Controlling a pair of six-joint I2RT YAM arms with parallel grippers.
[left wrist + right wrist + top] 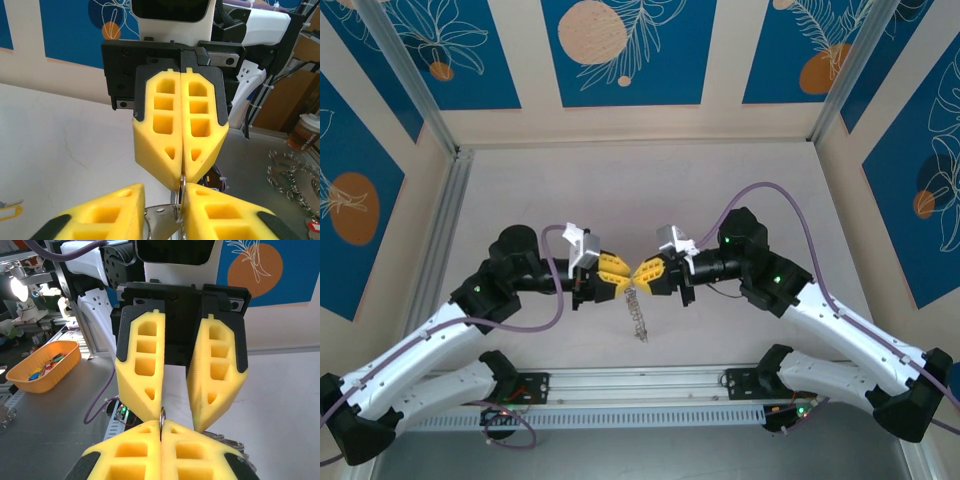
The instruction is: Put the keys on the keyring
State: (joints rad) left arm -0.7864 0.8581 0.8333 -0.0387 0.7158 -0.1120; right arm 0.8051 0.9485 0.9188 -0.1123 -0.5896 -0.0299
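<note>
My two grippers meet tip to tip above the middle of the table. The right gripper (641, 272) (161, 425) is shut on a thin metal keyring (161, 416), seen edge-on at its fingertips (182, 181). The left gripper (627, 272) (165, 190) faces it with its fingers apart. The keyring rests against the inside of its right finger (220, 210), and a flat silvery key (162, 220) lies in the gap between its fingers. A string of silvery keys (638, 315) hangs below the two grippers. More of these keys (227, 442) peek out under the left gripper (177, 422).
The white table (640, 190) is walled by blue patterned panels at the back and sides, with an aluminium rail (640, 385) at the near edge. Off the table stand an orange bowl (42, 365) of coloured bits and a heap of metal rings (292, 175).
</note>
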